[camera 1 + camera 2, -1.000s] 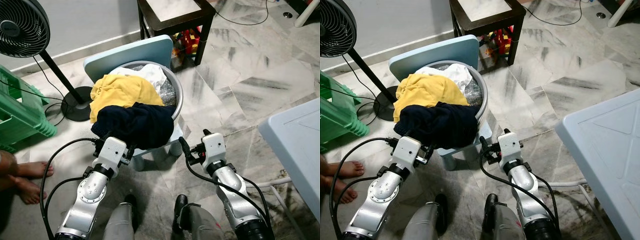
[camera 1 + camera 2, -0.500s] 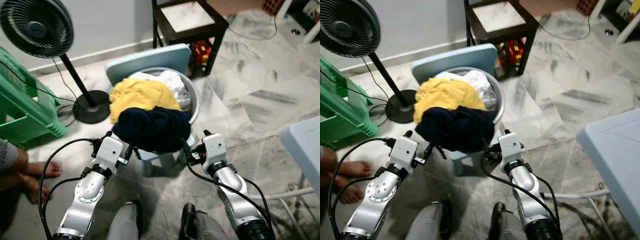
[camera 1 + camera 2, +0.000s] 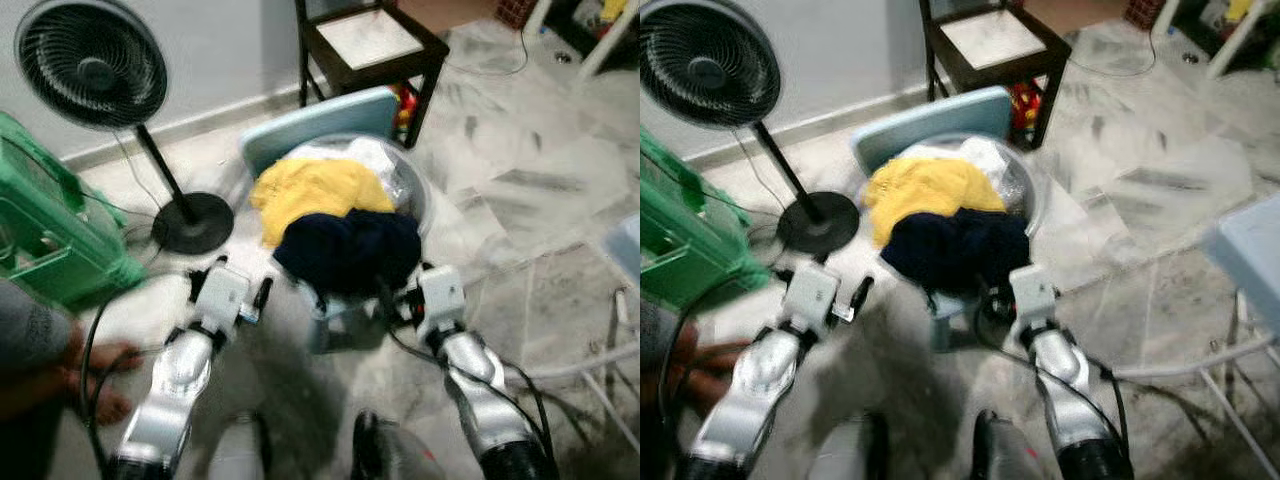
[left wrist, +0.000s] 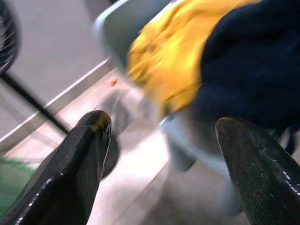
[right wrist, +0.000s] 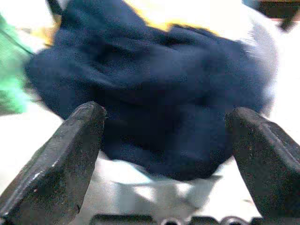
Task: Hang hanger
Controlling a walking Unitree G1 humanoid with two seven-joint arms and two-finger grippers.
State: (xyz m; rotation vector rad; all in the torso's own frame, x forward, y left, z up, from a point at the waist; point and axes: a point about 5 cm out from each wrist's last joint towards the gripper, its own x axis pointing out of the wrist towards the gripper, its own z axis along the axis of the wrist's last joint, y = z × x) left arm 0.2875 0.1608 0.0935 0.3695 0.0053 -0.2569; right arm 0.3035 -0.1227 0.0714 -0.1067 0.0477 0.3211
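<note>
A grey basin (image 3: 421, 197) stands on a pale blue stool (image 3: 320, 118) in front of me. It holds a navy garment (image 3: 350, 250), a yellow garment (image 3: 312, 190) and a white one (image 3: 372, 156). My left gripper (image 3: 252, 292) hangs open just left of the basin, and its wrist view looks past its fingers (image 4: 79, 159) at the yellow and navy cloth. On the basin's near right side my right gripper (image 3: 392, 302) is open too, with the navy garment (image 5: 159, 103) lying beyond its fingertips. Neither holds anything. The picture is blurred.
A black standing fan (image 3: 95, 65) with a round base (image 3: 193, 222) is at the left, beside a green plastic crate (image 3: 50, 250). A dark side table (image 3: 370, 40) stands behind the stool. A person's foot (image 3: 100, 385) and grey clothing (image 3: 30, 340) are at the left edge.
The whole picture has shifted and blurred, so the camera has moved. The basin now lies more to the right in view. Both arms keep the same open pose.
</note>
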